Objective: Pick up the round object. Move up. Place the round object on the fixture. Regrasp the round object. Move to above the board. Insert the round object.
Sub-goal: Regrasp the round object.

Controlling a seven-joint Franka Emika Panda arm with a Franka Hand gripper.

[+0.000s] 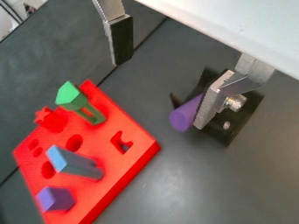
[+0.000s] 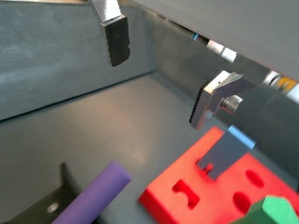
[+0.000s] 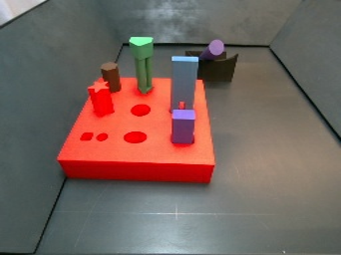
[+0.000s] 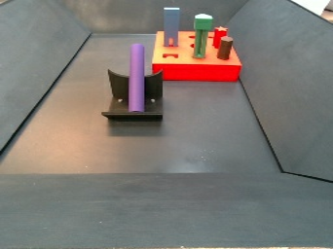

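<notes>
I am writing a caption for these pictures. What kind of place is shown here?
Probably a robot test cell for peg insertion, not a home or shop. A dark walled floor holds a red board with shaped holes and coloured pegs; a purple round peg lies in the fixture; the open gripper is above them.

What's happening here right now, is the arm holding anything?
No. The purple round object leans in the fixture, apart from the red board. The gripper is up above the floor with its jaws open and nothing between them. It shows only in the wrist views. The regrasp and insertion are not yet done.
</notes>
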